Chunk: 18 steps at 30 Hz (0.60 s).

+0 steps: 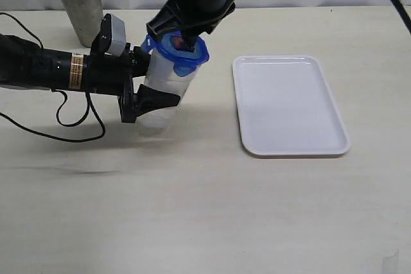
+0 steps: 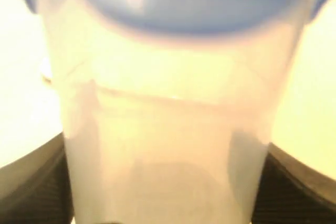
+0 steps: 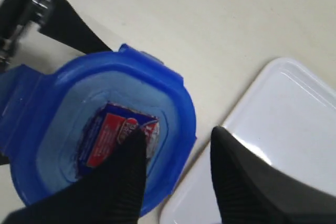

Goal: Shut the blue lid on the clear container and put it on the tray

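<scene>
Holding the clear container (image 1: 166, 91) from the side, your left fingers (image 2: 31, 192) were clenched on its lower body, one pad each side. The container was held up off the desk (image 1: 192, 210), leaning, just left of the tray (image 1: 292, 152) and not on it. The blue lid (image 3: 58, 108) rested on the rim. Its tabs looked flared out, so I judged it not snapped down yet. Your right fingers (image 3: 121, 182) were above it, spread apart and gripping nothing: one tip on the lid's red sticker (image 3: 102, 140), the other hanging outside the lid edge.

Risks:
- Pressing off-centre on a leaning container could tip it further or twist it in the left grip, since the walls looked like smooth plastic.
- The lid could seat crooked, one side up, if the push landed only on the middle.
- The outside finger could catch a tab or knock the tray edge, which was near.
- If the tabs were left unlatched, the lid might pop off during the carry to the tray.

The steel cup (image 1: 80, 4) stood well apart, no concern.
</scene>
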Tool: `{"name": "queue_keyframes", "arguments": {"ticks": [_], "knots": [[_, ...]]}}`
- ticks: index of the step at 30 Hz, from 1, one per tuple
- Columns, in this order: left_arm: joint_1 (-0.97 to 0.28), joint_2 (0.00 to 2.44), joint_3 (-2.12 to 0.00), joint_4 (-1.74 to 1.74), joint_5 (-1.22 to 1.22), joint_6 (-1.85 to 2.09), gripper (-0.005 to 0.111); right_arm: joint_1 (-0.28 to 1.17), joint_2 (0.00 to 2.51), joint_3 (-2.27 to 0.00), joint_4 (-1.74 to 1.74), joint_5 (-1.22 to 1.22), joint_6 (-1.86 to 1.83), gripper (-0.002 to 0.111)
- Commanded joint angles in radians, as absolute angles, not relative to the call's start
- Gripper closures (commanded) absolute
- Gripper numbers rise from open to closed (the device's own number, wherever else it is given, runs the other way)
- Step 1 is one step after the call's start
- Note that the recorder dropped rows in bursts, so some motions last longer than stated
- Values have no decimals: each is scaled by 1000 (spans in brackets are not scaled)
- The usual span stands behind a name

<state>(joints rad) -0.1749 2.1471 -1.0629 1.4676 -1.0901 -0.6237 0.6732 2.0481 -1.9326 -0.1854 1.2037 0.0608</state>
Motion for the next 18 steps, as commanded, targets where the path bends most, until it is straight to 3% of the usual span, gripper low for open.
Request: {"name": "queue_keyframes", "arguments": {"ticks": [1,18], "knots": [[-175,2112,-1070,1416,-1181,-636,107,672,2058,-1902,-198,1221,57,69],[-246,2178,-1070,1417,-1074,-629,107,672,2019,-1922,-225,1221,86,69]]}}
